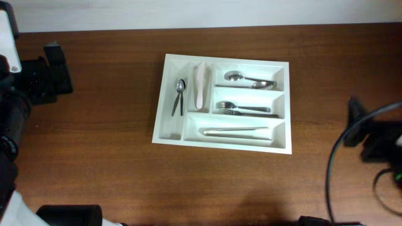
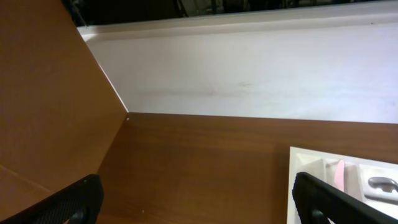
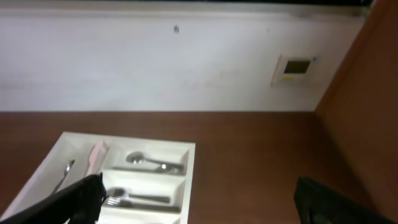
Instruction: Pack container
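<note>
Closest to each wrist lens are its own dark fingers [image 2: 68,202], at the bottom corners of the view. The left pincer [image 2: 199,211] is spread wide with nothing between its jaws, and the right pincer [image 3: 199,208] is spread just as wide and is also empty. The container [image 1: 168,129] lies flat on the brown tabletop [image 1: 94,163] between the two arms, well apart from both, with its long axis running from one arm toward the other. It lies ahead and to the right of the left pincer, and ahead and to the left of the right one. The right arm looks the nearer (judged from the overhead view only). Every compartment holds something: two small spoons [image 1: 179,94] and a pink utensil [image 1: 200,85] in the two narrow ones, and two large spoons [image 1: 248,78], two forks [image 1: 242,108] and metal tongs [image 1: 235,132] in the three long ones. No loose utensil shows on the tabletop, so the packing appears finished or nearly so.
</note>
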